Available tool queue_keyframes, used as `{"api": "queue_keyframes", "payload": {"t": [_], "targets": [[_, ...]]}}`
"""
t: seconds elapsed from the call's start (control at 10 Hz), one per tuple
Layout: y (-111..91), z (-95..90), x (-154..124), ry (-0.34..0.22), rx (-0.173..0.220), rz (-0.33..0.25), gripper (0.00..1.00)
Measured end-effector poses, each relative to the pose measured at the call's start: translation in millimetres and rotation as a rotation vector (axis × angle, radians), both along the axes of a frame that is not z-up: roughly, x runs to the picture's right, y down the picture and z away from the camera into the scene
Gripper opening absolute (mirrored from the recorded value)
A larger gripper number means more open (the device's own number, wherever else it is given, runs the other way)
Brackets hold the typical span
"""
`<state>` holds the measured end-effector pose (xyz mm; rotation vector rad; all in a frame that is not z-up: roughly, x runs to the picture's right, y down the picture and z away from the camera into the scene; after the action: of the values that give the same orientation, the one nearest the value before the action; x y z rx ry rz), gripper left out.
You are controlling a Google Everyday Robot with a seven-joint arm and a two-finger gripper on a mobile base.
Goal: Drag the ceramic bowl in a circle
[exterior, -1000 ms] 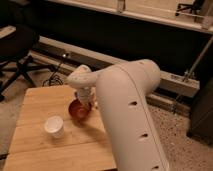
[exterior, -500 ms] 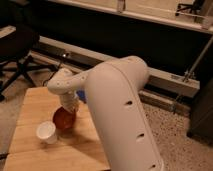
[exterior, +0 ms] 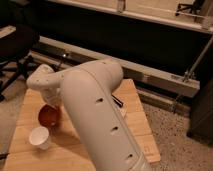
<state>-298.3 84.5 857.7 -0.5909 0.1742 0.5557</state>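
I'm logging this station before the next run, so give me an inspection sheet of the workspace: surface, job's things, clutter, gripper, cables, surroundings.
Surface: wooden table, light top, standing on a speckled floor.
Job's things: orange-red bowl, upright near the table's left side in the picture.
Clutter: white paper cup, upright, just in front of the bowl; small dark thing on the table beyond the arm, too unclear to name.
Gripper: gripper down at the bowl's far right rim, shut; the arm hides whether it grips the rim.
Cables: dark cable behind the table, at the left past the gripper, partly hidden by the arm.
Surroundings: black office chair at the picture's left; metal rail behind the table.
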Motion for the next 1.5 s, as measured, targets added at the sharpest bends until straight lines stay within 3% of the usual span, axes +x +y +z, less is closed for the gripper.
{"api": "queue_keyframes", "payload": {"t": [0.2,0.4,0.6,0.8,1.0,1.1,1.3,1.5], "targets": [[-37,19.6,-15,-0.004,0.035,0.008,0.00],[-63,40.2,-2,0.042,0.055,0.036,0.00],[-78,58.2,40,0.127,0.059,0.093,0.00],[-78,61.5,86,0.201,0.051,0.158,0.00],[-62,52.1,141,0.273,0.032,0.231,0.00],[-48,43.9,159,0.297,0.020,0.234,0.00],[-4,15.4,180,0.308,-0.028,0.193,0.00],[26,-7.1,178,0.284,-0.062,0.121,0.00]]}}
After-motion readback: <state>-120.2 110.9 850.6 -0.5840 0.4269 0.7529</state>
